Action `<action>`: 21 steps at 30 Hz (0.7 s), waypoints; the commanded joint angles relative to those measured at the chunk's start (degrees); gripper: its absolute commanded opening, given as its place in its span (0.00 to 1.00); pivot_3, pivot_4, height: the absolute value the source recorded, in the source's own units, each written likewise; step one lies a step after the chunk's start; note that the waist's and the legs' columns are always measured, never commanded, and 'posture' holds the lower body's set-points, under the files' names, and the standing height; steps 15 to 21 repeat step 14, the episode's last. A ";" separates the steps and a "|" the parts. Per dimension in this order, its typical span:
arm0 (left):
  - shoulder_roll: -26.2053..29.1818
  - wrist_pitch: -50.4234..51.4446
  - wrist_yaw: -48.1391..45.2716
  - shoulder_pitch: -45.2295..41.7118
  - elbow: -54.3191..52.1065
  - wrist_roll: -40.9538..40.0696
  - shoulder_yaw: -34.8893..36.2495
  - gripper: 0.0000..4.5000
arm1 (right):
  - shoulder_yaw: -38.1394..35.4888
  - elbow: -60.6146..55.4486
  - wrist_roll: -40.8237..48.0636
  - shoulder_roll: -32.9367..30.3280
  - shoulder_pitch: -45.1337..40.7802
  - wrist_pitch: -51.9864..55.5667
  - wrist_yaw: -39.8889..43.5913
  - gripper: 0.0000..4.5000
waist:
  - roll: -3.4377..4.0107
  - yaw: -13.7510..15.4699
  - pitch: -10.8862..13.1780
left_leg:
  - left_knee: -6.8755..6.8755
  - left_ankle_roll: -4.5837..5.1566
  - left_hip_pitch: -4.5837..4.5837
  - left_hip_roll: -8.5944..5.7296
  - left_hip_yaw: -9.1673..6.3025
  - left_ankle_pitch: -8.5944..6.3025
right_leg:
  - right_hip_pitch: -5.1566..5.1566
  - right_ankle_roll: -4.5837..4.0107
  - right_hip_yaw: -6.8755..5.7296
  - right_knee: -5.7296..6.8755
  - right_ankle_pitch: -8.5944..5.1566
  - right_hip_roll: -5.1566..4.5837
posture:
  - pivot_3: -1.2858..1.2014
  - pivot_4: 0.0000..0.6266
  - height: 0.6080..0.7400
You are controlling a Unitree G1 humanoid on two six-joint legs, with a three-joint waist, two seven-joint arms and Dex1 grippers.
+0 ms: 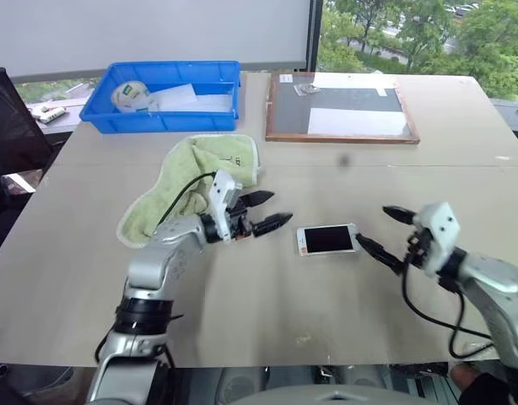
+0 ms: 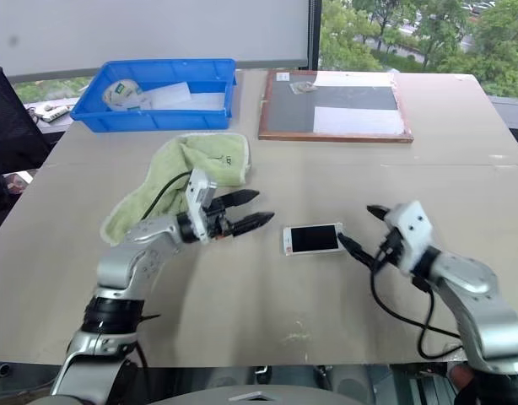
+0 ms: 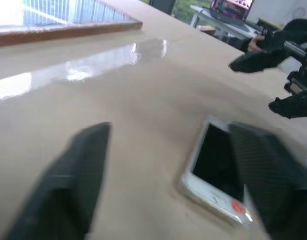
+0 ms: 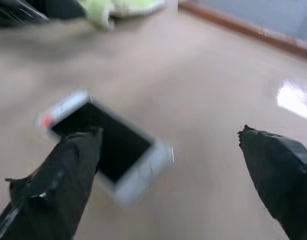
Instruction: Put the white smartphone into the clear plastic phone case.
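Both grippers, left (image 1: 271, 209) and right (image 1: 384, 229), jaws wide, flanking white smartphone (image 1: 326, 240) on table (image 1: 267, 312)

Beside the white smartphone (image 1: 326, 240), the clear plastic phone case cannot be made out; items in the blue bin (image 1: 99, 114) are too small to identify.

The white smartphone (image 1: 327, 240) is lying screen up on the table (image 1: 267, 329), flanked by the left gripper (image 1: 266, 211) and the right gripper (image 1: 384, 229), both held spread and clear of it. A green cloth (image 1: 187, 181) is bunched behind the left gripper.
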 commanded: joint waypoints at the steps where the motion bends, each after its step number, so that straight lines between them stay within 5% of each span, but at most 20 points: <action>1: 3.03 -0.10 -1.46 3.06 -6.20 -1.95 1.26 0.99 | -5.56 -4.83 3.38 -2.60 3.93 0.48 1.66 1.00 | 0.02 -0.03 0.06 | 0.00 -0.01 0.01 0.01 -0.01 0.00 | -0.01 0.00 -0.01 0.01 0.00 0.00 | 0.52 0.24 1.00; 9: 12.06 -1.81 -5.88 15.77 -14.19 -1.80 1.52 0.99 | -11.97 -3.87 3.40 -6.12 11.26 -1.64 3.40 1.00 | 0.13 -0.11 0.12 | 0.03 -0.02 0.15 0.04 0.00 -0.01 | 0.03 -0.28 0.17 0.03 -0.10 -0.12 | 0.52 0.24 1.00; 21: 12.64 -1.39 -4.43 19.25 -15.59 -3.61 2.98 0.99 | -14.51 -2.24 3.24 -6.57 13.92 -2.93 4.49 1.00 | 0.17 0.31 0.17 | 0.03 -0.02 0.10 0.04 -0.04 -0.01 | 0.02 -0.29 0.23 0.03 -0.10 -0.14 | 0.52 0.24 1.00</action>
